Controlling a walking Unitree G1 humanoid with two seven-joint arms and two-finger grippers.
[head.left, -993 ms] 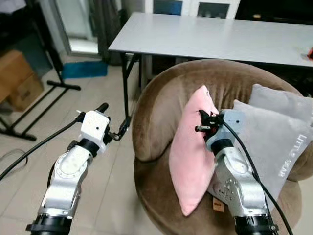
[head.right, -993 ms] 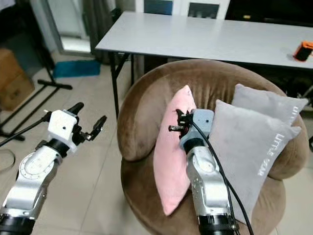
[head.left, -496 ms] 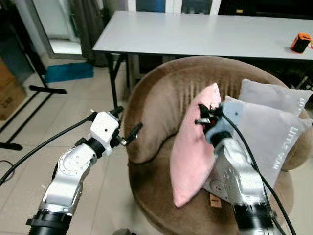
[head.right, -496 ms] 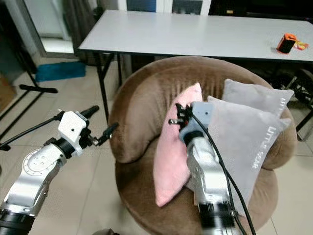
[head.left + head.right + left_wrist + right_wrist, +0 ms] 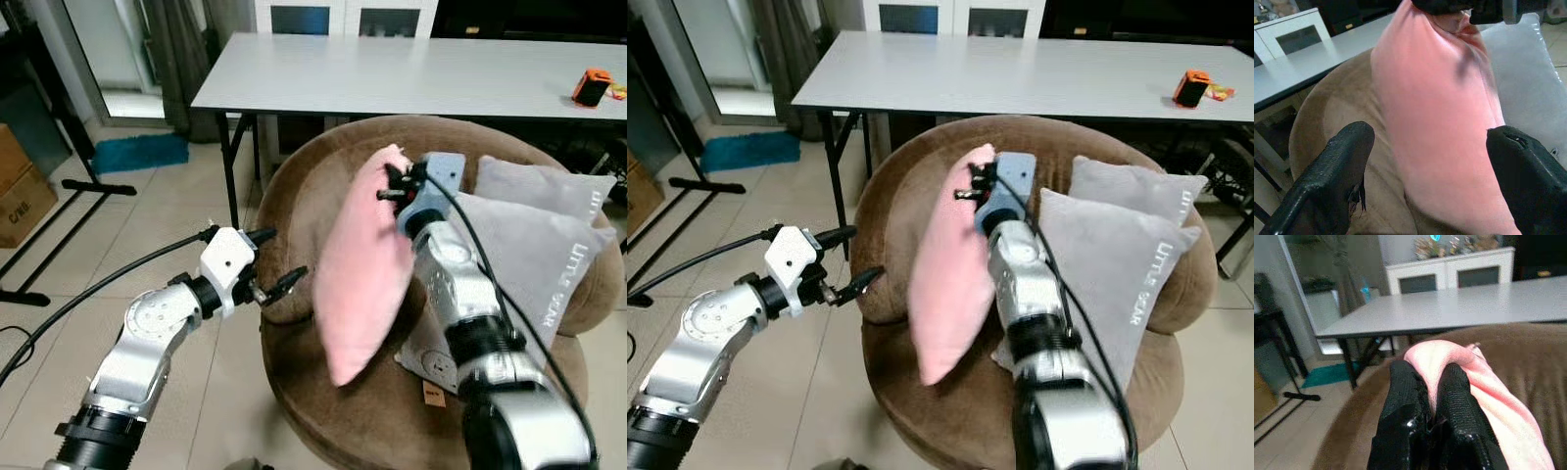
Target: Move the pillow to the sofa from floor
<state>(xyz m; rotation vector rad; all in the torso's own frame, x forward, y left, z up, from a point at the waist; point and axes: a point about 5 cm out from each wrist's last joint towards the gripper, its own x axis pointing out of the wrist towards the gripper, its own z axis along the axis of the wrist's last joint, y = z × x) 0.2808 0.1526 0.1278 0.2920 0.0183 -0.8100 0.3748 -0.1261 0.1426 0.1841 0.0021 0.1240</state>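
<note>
A pink pillow point(image 5: 361, 264) hangs upright over the seat of the round brown sofa point(image 5: 313, 196). My right gripper point(image 5: 392, 181) is shut on the pillow's top corner, its fingers point(image 5: 1405, 426) pinching the pink fabric point(image 5: 1488, 382). My left gripper point(image 5: 279, 262) stands open just left of the sofa's rim, level with the pillow's middle. In the left wrist view the pink pillow point(image 5: 1440, 122) shows between the spread fingers point(image 5: 1337, 176).
Two grey pillows point(image 5: 529, 264) lean on the sofa's right side. A grey table point(image 5: 411, 73) stands behind the sofa, with an orange object point(image 5: 591, 86) on it. A cardboard box point(image 5: 20, 191) and black stand legs point(image 5: 98, 186) lie on the tiled floor at the left.
My right gripper has lifted the pink pillow higher and a little left over the seat. My left gripper has moved right, closer to the sofa's rim and the pillow.
</note>
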